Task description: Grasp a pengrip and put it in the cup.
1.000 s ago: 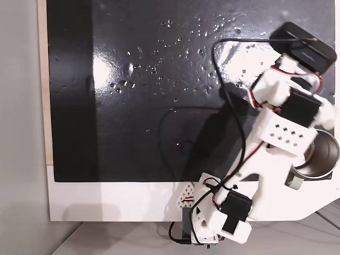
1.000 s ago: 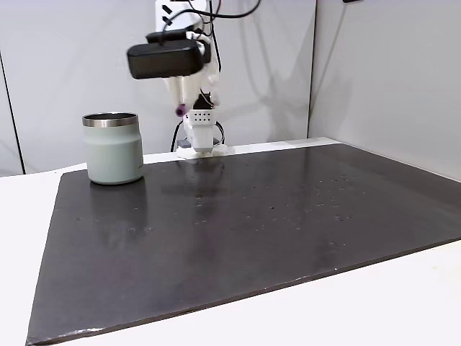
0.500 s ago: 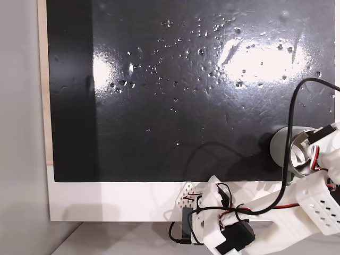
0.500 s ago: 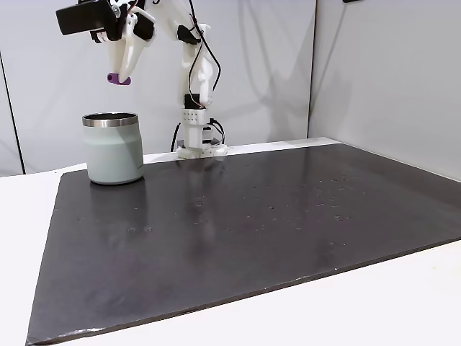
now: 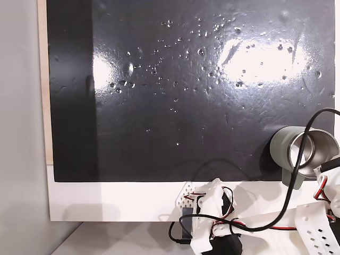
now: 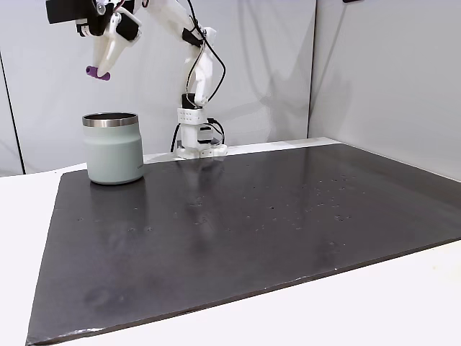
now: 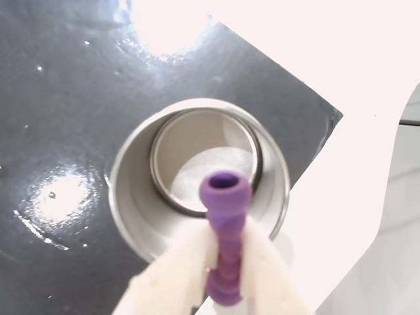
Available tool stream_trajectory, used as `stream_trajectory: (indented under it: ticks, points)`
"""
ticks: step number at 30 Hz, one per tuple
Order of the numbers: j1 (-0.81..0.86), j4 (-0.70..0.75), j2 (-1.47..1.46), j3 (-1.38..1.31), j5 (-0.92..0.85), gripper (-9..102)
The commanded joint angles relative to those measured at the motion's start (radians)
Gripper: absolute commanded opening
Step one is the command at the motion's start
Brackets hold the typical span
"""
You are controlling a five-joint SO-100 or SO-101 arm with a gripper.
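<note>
From where I stand, the pincer (image 7: 223, 279) is clamped on the soft ribbed purple pengrip (image 7: 225, 216), held well above the cup (image 7: 197, 177). I'd centre it over the shiny steel mouth and lower it before letting go, since a small rubbery tube could bounce off the rim. Beyond lies the glossy black surface (image 6: 252, 216).
</note>
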Motion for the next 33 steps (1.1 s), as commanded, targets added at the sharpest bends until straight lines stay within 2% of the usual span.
stream_trajectory:
  ticks: [1, 7, 12, 14, 33]
  points:
    - [0.021, -0.075, 0.075, 0.038, -0.018, 0]
    - [0.02, -0.087, 0.063, 0.035, -0.018, 2]
    - [0.02, -0.077, 0.049, 0.035, -0.018, 22]
    - [0.02, -0.074, 0.044, 0.035, -0.018, 26]
    - [0.015, -0.074, 0.005, 0.003, -0.018, 26]
